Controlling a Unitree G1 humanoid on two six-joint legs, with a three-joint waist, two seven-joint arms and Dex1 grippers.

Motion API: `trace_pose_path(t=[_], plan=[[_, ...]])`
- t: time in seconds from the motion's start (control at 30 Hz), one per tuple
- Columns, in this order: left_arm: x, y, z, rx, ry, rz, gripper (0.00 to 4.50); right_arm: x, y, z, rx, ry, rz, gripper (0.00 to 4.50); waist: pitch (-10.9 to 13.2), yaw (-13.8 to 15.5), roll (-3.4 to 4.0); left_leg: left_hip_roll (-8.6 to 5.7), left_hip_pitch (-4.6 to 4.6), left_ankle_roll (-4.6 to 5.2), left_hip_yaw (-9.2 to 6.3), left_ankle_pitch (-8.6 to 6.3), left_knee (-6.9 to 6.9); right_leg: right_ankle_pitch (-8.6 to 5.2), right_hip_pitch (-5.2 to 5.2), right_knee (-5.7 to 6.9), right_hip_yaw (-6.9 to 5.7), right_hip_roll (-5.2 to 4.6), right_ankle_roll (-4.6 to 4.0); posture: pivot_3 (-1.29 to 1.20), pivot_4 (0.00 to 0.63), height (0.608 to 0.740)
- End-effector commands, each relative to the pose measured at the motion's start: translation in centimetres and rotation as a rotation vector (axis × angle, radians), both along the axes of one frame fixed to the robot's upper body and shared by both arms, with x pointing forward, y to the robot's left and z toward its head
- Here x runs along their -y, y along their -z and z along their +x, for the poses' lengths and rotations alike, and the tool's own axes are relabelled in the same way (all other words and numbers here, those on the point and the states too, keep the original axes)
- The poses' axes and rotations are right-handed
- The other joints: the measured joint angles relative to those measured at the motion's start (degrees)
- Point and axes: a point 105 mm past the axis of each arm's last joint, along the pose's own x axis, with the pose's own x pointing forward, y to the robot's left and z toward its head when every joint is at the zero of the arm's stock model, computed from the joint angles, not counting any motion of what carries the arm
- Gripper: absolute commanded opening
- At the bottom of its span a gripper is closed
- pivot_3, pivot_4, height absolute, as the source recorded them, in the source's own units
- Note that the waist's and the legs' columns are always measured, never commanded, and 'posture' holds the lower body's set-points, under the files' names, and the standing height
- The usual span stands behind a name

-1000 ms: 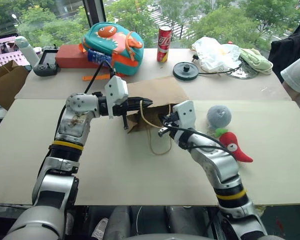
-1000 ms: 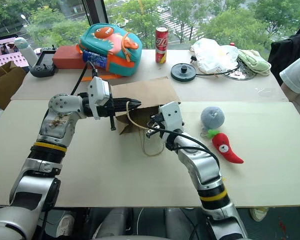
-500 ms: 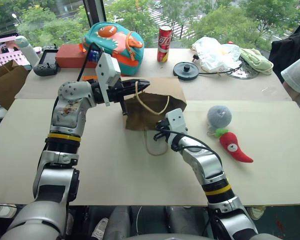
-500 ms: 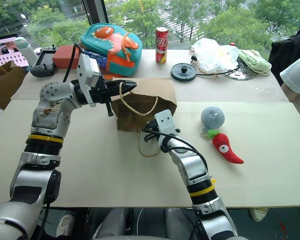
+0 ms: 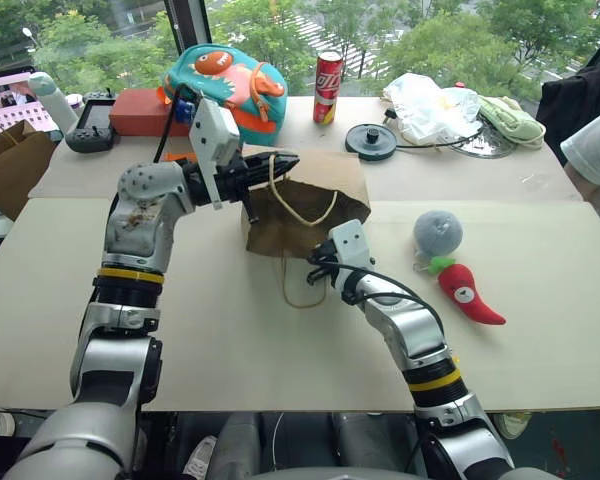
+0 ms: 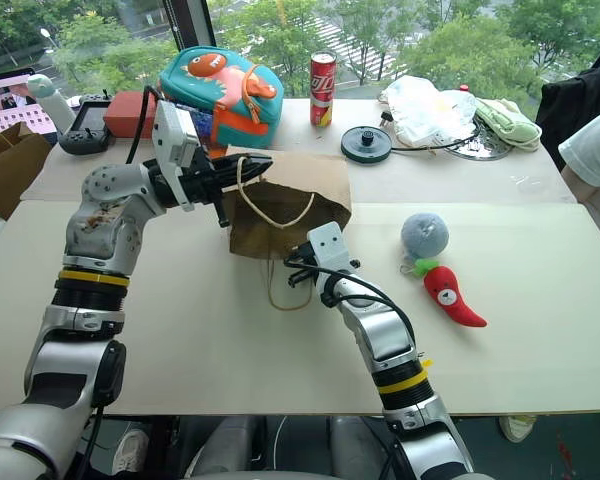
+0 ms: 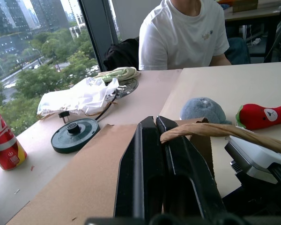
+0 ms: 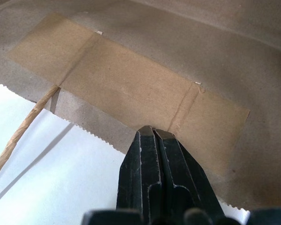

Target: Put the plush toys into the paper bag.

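Observation:
The brown paper bag (image 5: 300, 215) lies mid-table with its mouth toward me. My left gripper (image 5: 285, 160) is shut on its upper twine handle (image 7: 215, 131) and holds that side of the mouth lifted. My right gripper (image 5: 315, 262) is shut, its tips pressed on the inner paper strip (image 8: 131, 79) at the bag's lower lip. The other handle (image 5: 302, 290) lies loose on the table. Right of the bag sit the two plush toys: a grey-blue ball (image 5: 438, 232) and a red chili (image 5: 468, 292).
At the back stand a teal-and-orange fish backpack (image 5: 225, 85), a red can (image 5: 329, 85), a black disc (image 5: 371, 141) and a white plastic bag (image 5: 430, 105). A darker brown bag (image 5: 10, 160) sits at the left edge. A person in a white shirt (image 7: 185, 33) sits at the right.
My left gripper has raised the twine handle up and back, so the bag's upper side now stands up. My right gripper has sunk to the bag's lower lip.

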Motion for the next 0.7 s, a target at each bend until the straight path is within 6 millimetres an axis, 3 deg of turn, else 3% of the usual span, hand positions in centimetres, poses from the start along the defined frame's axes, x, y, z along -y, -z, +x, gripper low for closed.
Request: trace_pose_path(t=[0.03, 0.13, 0.3, 0.43, 0.53, 0.7], plan=[[0.2, -0.4, -0.5, 0.006, 0.004, -0.029, 0.00, 0.2, -4.9, -0.6, 0.142, -0.015, 0.095, 0.03, 0.00, 0.03, 0.00, 0.00, -0.03, 0.00, 0.00, 0.00, 0.00, 0.00, -0.02, 0.00, 0.00, 0.00, 0.00, 0.00, 0.150, 0.733], [0.0, -0.3, -0.3, -0.012, -0.012, -0.054, 0.00, 0.6, -6.8, -1.9, 0.175, -0.045, 0.150, 0.03, 0.00, 0.07, 0.00, 0.00, -0.07, 0.00, -0.04, 0.00, 0.00, 0.00, -0.02, -0.01, -0.03, 0.00, 0.00, 0.00, 0.150, 0.733], [-0.3, -0.3, -0.1, -0.035, -0.032, -0.091, 0.00, 3.1, -8.6, -4.4, 0.190, -0.073, 0.178, 0.03, 0.00, 0.31, 0.01, -0.03, -0.16, 0.00, -0.13, 0.00, 0.01, 0.00, -0.01, -0.01, -0.09, -0.02, 0.00, 0.00, 0.150, 0.733], [-0.3, 0.0, -0.1, -0.057, -0.035, -0.110, 0.00, 8.6, -9.3, -4.5, 0.178, 0.047, 0.123, 0.03, 0.00, 0.40, 0.01, -0.08, -0.18, 0.00, -0.14, 0.00, 0.04, 0.00, 0.02, -0.05, -0.10, -0.06, 0.01, 0.00, 0.150, 0.733], [-0.3, 0.0, -0.1, -0.064, -0.033, -0.119, 0.00, 12.8, -9.0, -3.1, 0.153, 0.236, 0.053, 0.82, 0.00, 0.31, 0.01, -0.07, -0.14, 0.00, -0.14, 0.00, 0.04, -0.01, 0.02, -0.06, -0.10, -0.05, 0.01, 0.00, 0.150, 0.733], [-0.1, 0.0, -0.2, -0.074, -0.023, -0.130, 0.00, 15.8, -7.9, -1.5, 0.083, 0.360, -0.011, 2.44, 0.00, -0.16, 0.01, -0.06, -0.05, 0.00, -0.12, 0.00, -0.02, -0.01, 0.01, -0.05, -0.03, -0.01, 0.01, 0.00, 0.150, 0.733]])
